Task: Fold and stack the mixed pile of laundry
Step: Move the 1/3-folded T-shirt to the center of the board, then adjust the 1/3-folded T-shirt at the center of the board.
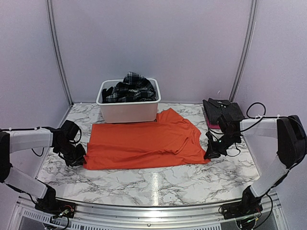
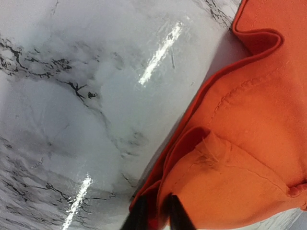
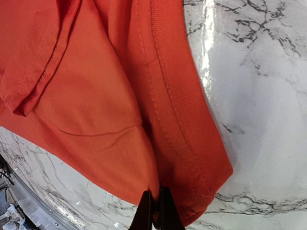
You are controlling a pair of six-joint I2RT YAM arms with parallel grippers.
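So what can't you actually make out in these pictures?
Top view: whatever lies under the plaid skirt in the white tub; the skirt and tub walls cover it.
Top view: the dark pile at far right; too small, partly behind the right arm.
Left wrist view: whether the left gripper has clamped the orange T-shirt; its fingers are cut off by the bottom edge.

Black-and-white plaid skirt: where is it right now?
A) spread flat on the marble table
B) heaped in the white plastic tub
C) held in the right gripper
B: the black-and-white plaid skirt lies bunched inside the white rectangular plastic tub, behind the bright orange T-shirt.
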